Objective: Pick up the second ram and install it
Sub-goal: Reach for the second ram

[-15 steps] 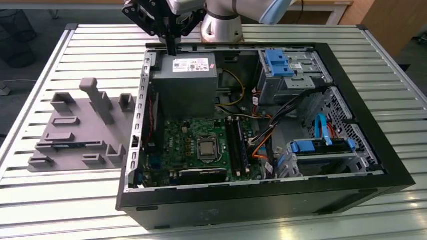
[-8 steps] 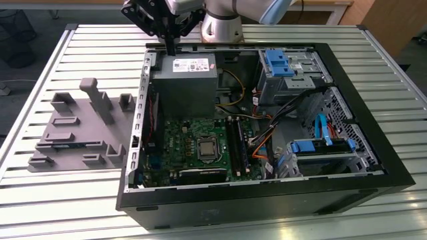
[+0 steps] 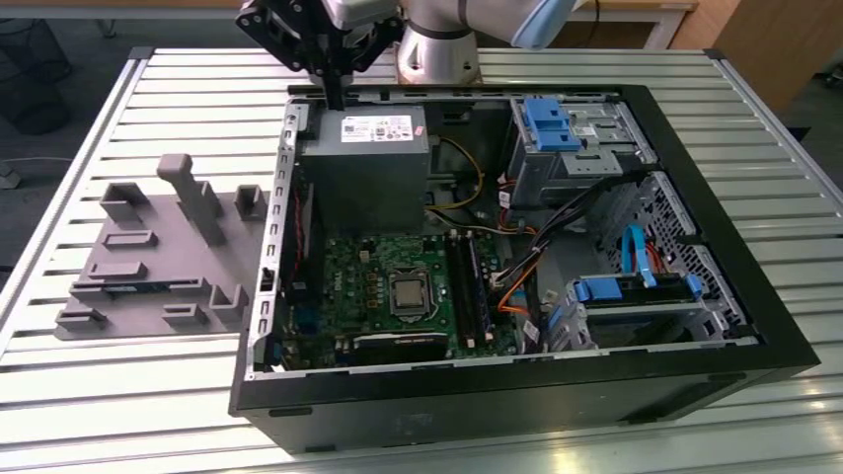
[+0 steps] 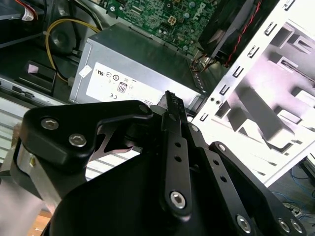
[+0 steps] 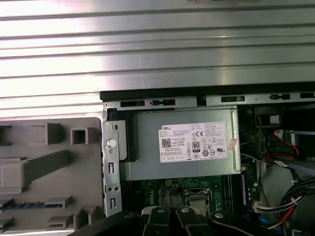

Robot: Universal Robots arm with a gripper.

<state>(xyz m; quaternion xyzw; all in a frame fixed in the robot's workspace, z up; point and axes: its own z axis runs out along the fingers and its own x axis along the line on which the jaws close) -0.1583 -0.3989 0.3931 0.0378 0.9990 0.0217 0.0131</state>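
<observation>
The slatted counter (image 3: 158, 395) carries the open computer case (image 3: 527, 395), and the hand (image 3: 338, 99) hangs over the case's rear rim. Its tips are above the edge of the grey power supply (image 3: 362, 168). In the second wrist view the fingers (image 4: 171, 101) look pressed together with nothing between them, so I judge the pick has not begun.

The grey parts fixture (image 3: 172, 257) lies outside the case wall, well apart from the hand and toward the exterior view's left. A thin blue strip in one of its low slots is most likely the second ram (image 3: 129, 287), also seen in the first wrist view (image 5: 24, 203). It is not gripped and not seated.

Deep in the case, beyond the power supply from the hand, sits the green motherboard (image 3: 355, 267) with its black memory slots (image 3: 468, 286).

There is open air above the fixture, though its upright posts stand close around the stick. The metal case wall rises between the fixture and the board. The slots are hemmed in by the processor socket on one side and loose cables (image 3: 527, 281) on the other.
</observation>
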